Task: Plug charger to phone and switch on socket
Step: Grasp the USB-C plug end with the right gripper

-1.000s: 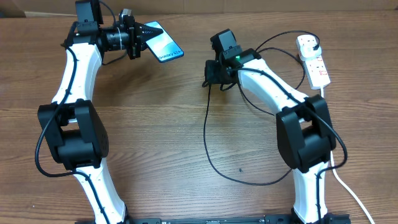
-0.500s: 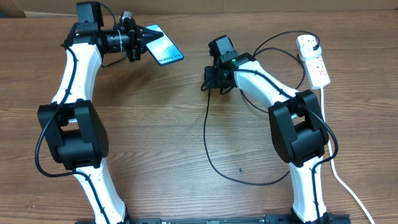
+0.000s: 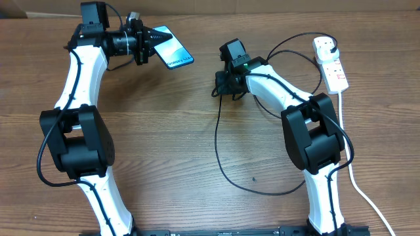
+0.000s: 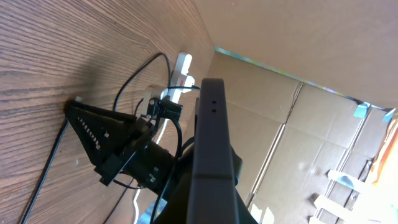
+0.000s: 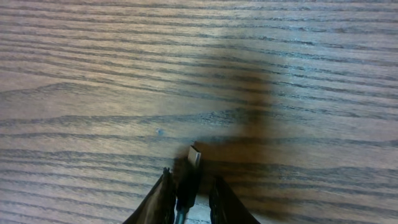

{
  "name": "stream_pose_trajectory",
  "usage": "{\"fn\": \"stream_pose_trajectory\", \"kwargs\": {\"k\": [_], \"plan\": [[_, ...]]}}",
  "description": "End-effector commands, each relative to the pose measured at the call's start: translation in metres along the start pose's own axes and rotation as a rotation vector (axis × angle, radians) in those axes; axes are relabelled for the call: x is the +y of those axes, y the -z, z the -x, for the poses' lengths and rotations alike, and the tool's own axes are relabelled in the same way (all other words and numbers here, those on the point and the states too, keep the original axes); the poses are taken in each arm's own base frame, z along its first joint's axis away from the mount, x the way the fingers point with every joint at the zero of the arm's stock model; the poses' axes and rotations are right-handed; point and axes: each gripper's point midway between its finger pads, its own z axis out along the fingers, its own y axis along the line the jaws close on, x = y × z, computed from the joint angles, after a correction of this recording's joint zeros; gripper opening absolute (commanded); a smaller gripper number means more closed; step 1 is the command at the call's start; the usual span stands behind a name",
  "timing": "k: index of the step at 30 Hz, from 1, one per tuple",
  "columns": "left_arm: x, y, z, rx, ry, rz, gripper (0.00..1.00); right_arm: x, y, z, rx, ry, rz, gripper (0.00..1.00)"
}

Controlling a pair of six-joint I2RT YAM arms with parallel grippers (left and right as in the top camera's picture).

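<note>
- The phone (image 3: 174,51) is clamped by one end in the left gripper (image 3: 152,40).
- The charger (image 5: 193,155) is between the right gripper's closing fingers, its connector tip protruding forward.

Phone (image 3: 176,52): off the table (image 3: 164,144), far left of centre, held between the left gripper (image 3: 161,38) fingers. Right gripper (image 3: 220,84): right of the phone, apart from it, closing around the charger (image 3: 220,144) just behind its connector tip (image 5: 194,155). The cable loops across the near table to the socket (image 3: 331,64), far right. White cord (image 3: 357,190): runs forward from the socket.
</note>
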Motion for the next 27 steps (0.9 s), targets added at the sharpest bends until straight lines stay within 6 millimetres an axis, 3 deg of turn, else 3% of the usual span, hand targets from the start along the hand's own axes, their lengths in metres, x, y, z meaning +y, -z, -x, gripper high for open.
{"fn": "stream_pose_trajectory", "kwargs": {"k": [1, 5, 15, 27], "plan": [[-0.005, -0.003, -0.003, 0.016, -0.034, -0.010, 0.04, -0.003, -0.014, -0.010, 0.015, 0.023, -0.058, 0.13], [-0.006, -0.002, -0.003, 0.015, -0.031, -0.011, 0.04, -0.001, -0.013, -0.015, 0.009, 0.054, -0.124, 0.04], [-0.005, -0.002, -0.003, 0.015, -0.024, -0.010, 0.04, -0.015, 0.006, -0.044, 0.182, 0.081, -0.181, 0.04], [-0.006, -0.002, -0.003, 0.018, -0.024, -0.012, 0.04, -0.027, 0.012, -0.060, 0.254, 0.124, -0.223, 0.08]]}}
